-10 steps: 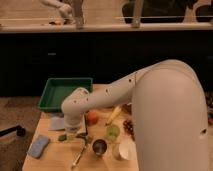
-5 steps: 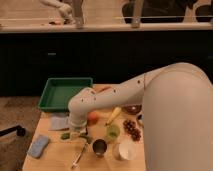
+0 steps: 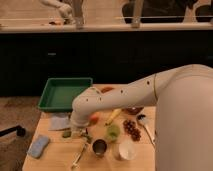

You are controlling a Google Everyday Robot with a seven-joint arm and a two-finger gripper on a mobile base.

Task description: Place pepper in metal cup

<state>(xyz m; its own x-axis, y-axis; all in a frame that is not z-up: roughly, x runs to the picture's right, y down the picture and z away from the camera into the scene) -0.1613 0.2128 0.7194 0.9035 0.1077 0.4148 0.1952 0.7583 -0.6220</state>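
The dark green pepper [image 3: 67, 134] is held in my gripper above the wooden table [image 3: 55, 160] at the left of the middle, partly hidden by my gripper. My gripper [image 3: 78, 133] hangs from the white arm [image 3: 115, 97] and is above the table, holding the pepper. The metal cup [image 3: 99, 146] stands upright a little to the right of the gripper and nearer the front, with its dark inside showing. It is apart from the gripper.
A green tray [image 3: 65, 93] is at the back left. A blue sponge [image 3: 38, 146] is at the front left. Also there: white cup [image 3: 126, 150], round green fruit [image 3: 112, 131], banana [image 3: 114, 116], grapes [image 3: 132, 129], maroon bowl [image 3: 133, 110], and a pale utensil [image 3: 80, 155].
The arm has swung slightly to the right and risen a little, with the pepper in the gripper. The objects on the table have not moved.
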